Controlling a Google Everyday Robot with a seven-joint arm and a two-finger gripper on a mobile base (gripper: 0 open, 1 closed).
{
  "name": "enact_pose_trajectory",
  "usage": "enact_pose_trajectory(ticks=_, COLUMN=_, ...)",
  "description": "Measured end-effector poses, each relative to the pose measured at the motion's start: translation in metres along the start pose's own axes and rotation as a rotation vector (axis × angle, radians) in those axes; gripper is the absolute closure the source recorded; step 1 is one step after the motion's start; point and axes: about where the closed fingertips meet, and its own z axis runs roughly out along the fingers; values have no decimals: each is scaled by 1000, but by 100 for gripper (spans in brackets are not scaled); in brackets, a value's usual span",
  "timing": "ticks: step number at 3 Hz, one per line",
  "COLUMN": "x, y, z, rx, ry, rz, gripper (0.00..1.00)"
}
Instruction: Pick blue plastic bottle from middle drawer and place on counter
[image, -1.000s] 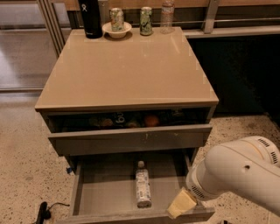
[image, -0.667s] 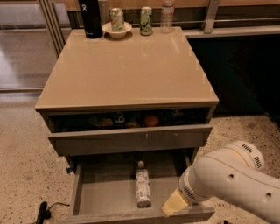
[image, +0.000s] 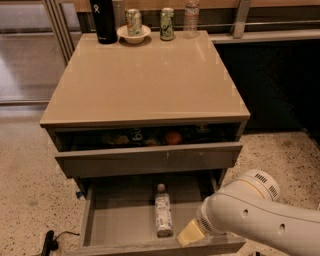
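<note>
The clear plastic bottle (image: 163, 216) lies lengthwise on the flat grey floor of the drawer (image: 120, 222). The gripper (image: 189, 233), at the drawer's front edge, is mostly hidden behind the white arm (image: 260, 215); whether it is released or clenched I cannot tell.

Glossy tabletop, matt wood drawers, smooth white arm.
The beige tabletop (image: 145, 80) is smooth and glossy, catching pale reflections. The drawer (image: 120, 225) is matt grey-brown wood with a bare flat floor, and on it lies a clear plastic bottle (image: 163, 217) with a white cap and a pale label. The upper drawer front (image: 150, 159) shows pale scratches. The gripper (image: 189, 233), low at the drawer's front right corner, looks dull yellowish. The arm (image: 260, 220) behind it is smooth white plastic. The flask (image: 102, 20) is matt black, the bowl (image: 133, 35) glossy white, the floor (image: 30, 190) speckled stone.
</note>
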Motion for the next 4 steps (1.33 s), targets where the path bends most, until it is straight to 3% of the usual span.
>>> enact_pose_trajectory(ticks=2, x=-2, y=9, z=14, rx=-14, ry=-7, rz=17, gripper=0)
enact_pose_trajectory(ticks=4, x=-34, y=42, z=59, rx=-104, ry=-48, rz=34, gripper=0)
